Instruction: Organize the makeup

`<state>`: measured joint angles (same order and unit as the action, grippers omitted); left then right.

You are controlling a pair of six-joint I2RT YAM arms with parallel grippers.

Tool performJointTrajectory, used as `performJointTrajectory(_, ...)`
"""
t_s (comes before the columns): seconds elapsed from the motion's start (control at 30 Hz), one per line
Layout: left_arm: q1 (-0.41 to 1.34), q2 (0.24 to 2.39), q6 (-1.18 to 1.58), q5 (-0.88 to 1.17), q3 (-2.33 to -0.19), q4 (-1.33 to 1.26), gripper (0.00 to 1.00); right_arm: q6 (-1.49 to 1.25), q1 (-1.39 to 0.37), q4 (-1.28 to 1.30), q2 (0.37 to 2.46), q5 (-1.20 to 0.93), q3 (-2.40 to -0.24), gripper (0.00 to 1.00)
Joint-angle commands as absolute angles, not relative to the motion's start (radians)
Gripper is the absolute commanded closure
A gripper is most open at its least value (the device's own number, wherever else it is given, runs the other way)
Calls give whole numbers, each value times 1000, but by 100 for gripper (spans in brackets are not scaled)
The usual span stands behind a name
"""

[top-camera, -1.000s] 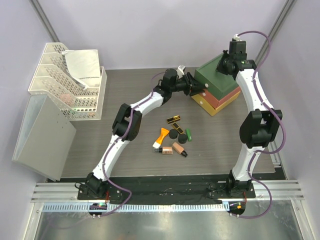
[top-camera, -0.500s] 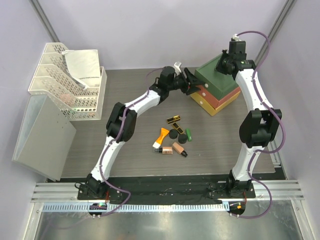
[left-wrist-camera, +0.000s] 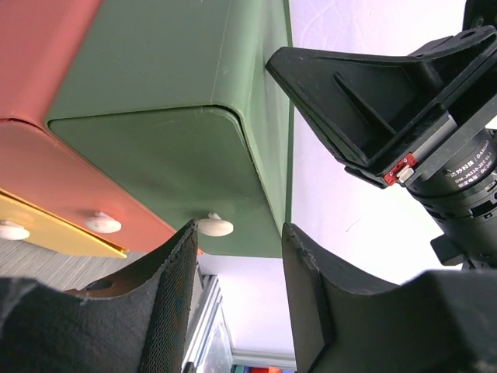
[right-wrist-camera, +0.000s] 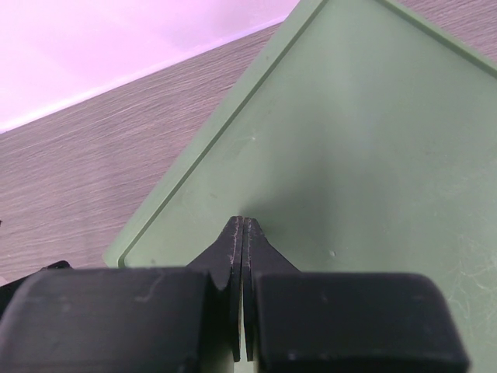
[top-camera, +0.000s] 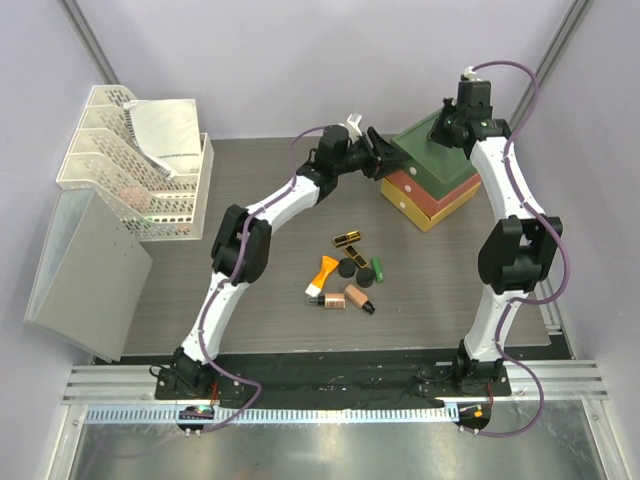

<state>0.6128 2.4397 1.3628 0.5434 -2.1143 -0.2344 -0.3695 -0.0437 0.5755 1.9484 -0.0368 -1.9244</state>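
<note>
The makeup lies in a cluster mid-table: orange tube (top-camera: 324,270), peach bottle (top-camera: 350,297), two black-gold sticks (top-camera: 347,238) (top-camera: 357,258), two black compacts (top-camera: 347,267) (top-camera: 366,277), green tube (top-camera: 378,267). No gripper touches it. My left gripper (top-camera: 378,150) is open at the front of the drawer box (top-camera: 440,185). In the left wrist view the gripper (left-wrist-camera: 239,233) has the green drawer's white knob (left-wrist-camera: 214,226) just past its fingertips. My right gripper (top-camera: 455,125) is shut and empty, its tips (right-wrist-camera: 243,224) resting on the box's green top (right-wrist-camera: 373,140).
White wire trays (top-camera: 130,160) holding a grey sheet stand at the back left, with a grey panel (top-camera: 85,270) in front of them. The orange drawer (left-wrist-camera: 46,171) and yellow drawer (left-wrist-camera: 70,237) sit below the green one. Purple walls surround the table.
My left gripper has moved up from the lower drawers to the green top drawer's front. The right arm and the makeup have not moved.
</note>
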Motion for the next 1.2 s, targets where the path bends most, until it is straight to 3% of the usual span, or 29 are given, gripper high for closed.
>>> performJointTrajectory(0.0, 614, 2465, 1387, 568, -2183, -279, 53, -351, -43, 742, 2031, -41, -1905, 99)
performJointTrajectory(0.83, 663, 2554, 1414, 580, -2264, -275, 58, -350, -29, 755, 2077, -57, -1930, 99)
performJointTrajectory(1.03, 666, 2569, 1430, 583, -2281, -282, 74, -345, -28, 758, 2080, -60, -1925, 99)
performJointTrajectory(1.13, 669, 2566, 1428, 589, -2278, -285, 89, -345, -28, 756, 2085, -64, -1925, 99)
performJointTrajectory(1.17, 669, 2560, 1428, 592, -2269, -287, 99, -347, -28, 756, 2086, -64, -1927, 99)
